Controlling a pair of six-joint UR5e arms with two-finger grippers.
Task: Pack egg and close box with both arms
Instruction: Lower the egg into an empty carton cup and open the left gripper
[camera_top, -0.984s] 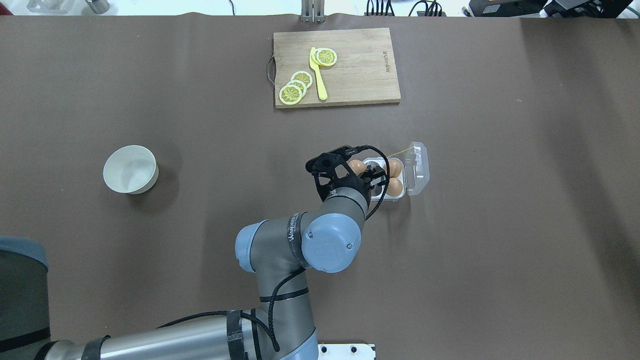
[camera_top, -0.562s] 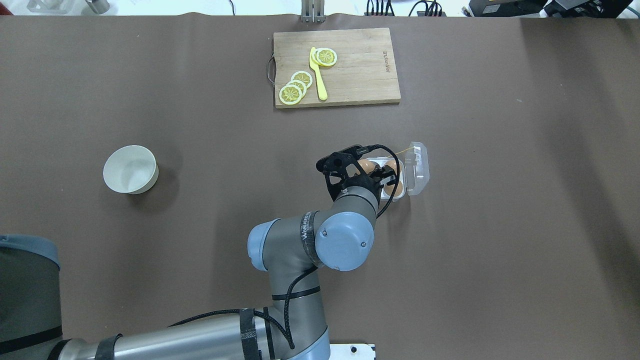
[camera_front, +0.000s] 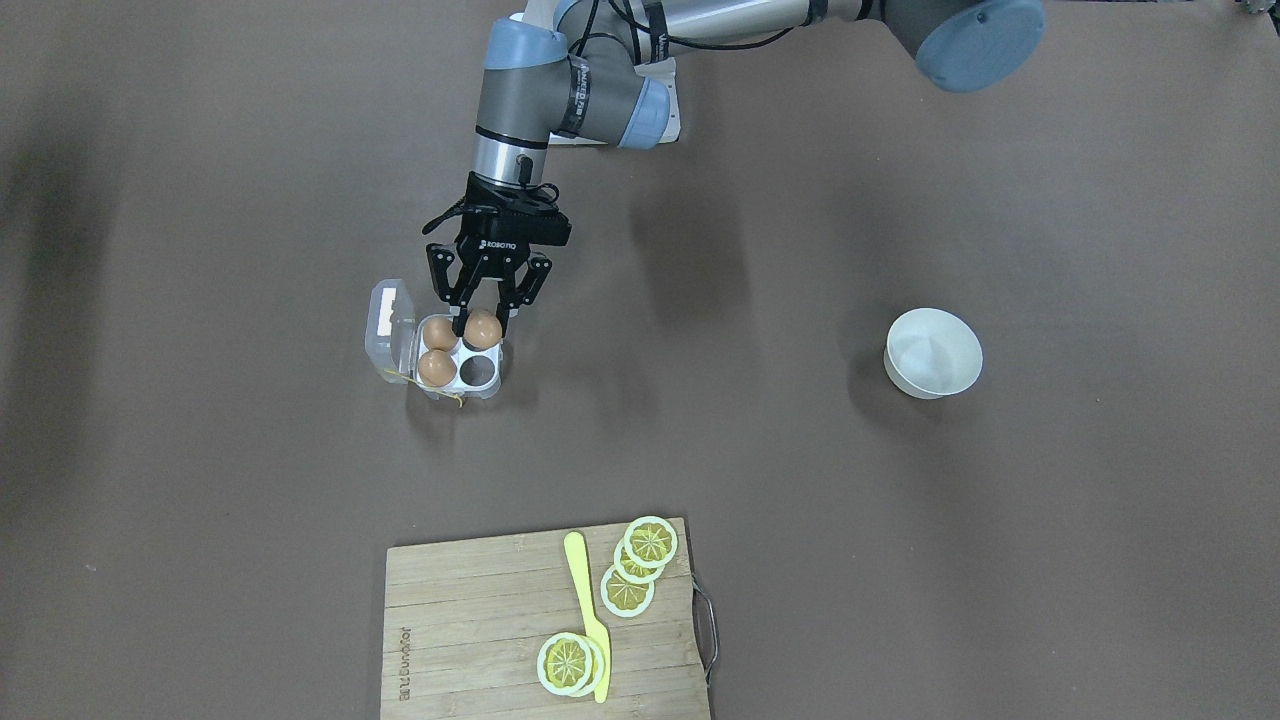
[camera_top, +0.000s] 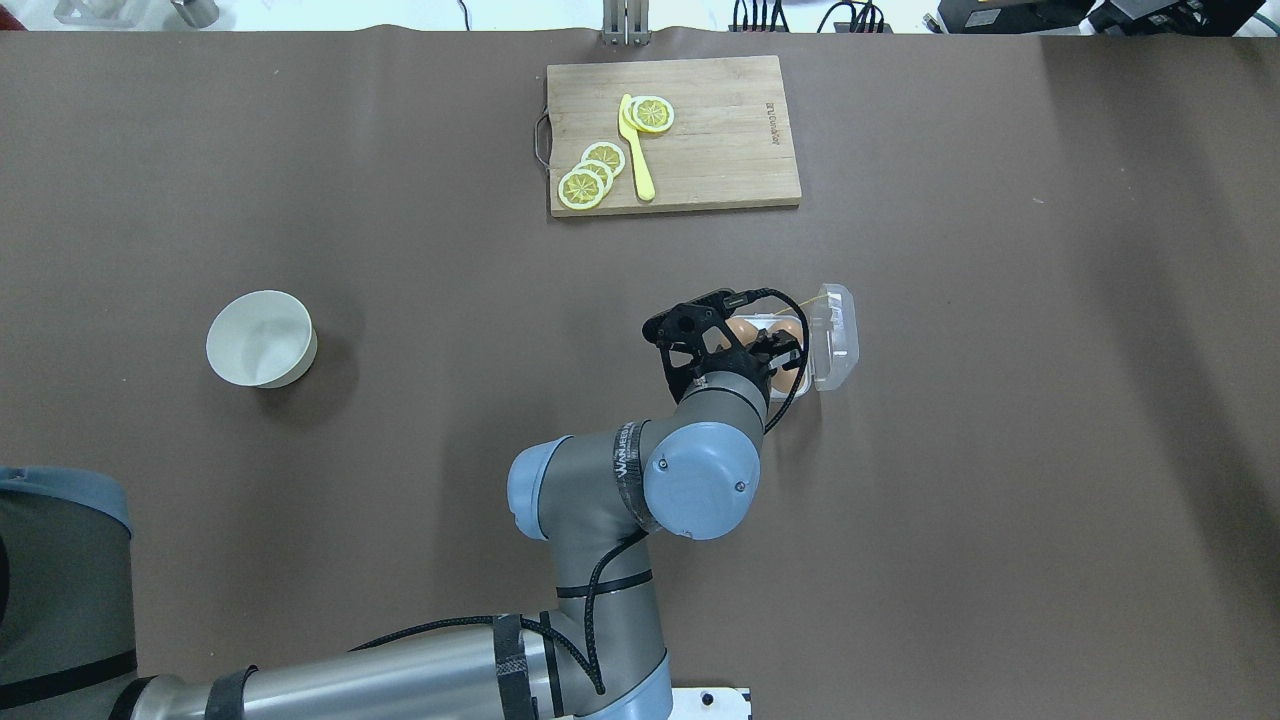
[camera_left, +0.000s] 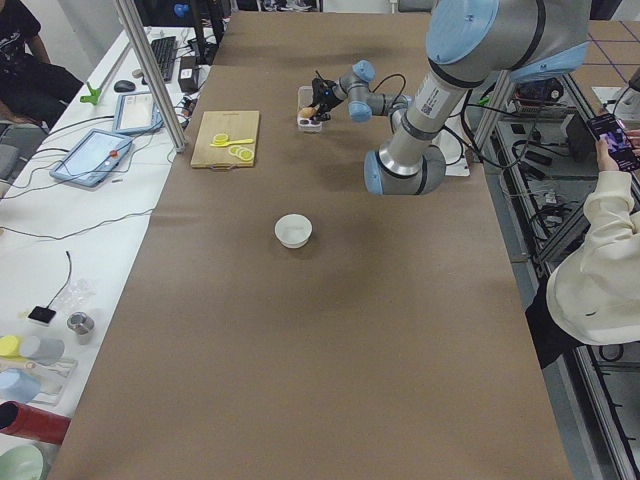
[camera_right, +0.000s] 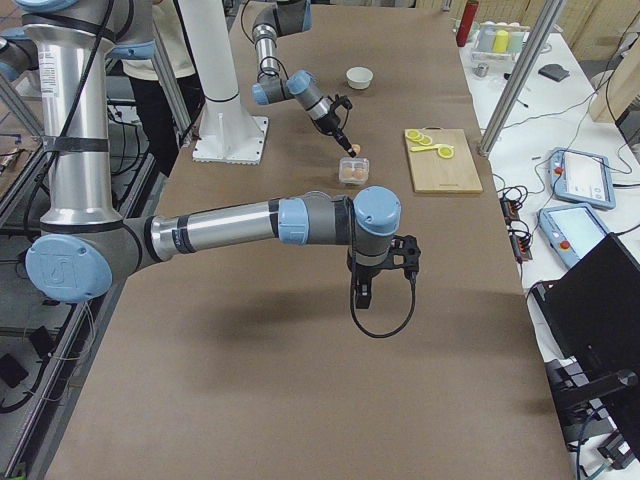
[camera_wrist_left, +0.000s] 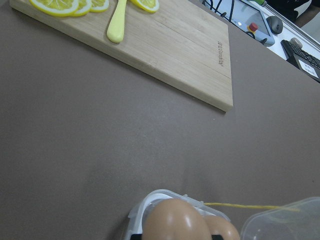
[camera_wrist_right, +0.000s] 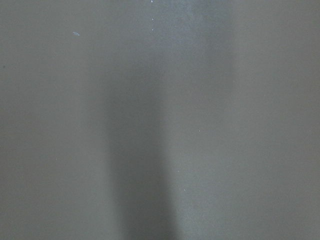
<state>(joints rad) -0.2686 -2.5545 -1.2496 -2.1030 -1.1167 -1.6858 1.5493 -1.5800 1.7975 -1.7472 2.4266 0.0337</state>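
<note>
The egg is clasped from above by the left gripper, whose jaws are drawn in against its sides, right over the box. It is held at the cup on the box's robot-facing side, away from the lid; whether it is seated there cannot be told. The two cups beside the lid are filled by a second egg and a third egg, and the fourth cup is seen unfilled. The lid is laid open on the box's right side, and a yellow thread is seen at the box's far edge. The right gripper is hung over the table well apart from the box, to its right; it is fully open. A white bowl is set well apart to the box's left, and a cutting board with lemon slices and a yellow knife is laid beyond the box
</note>
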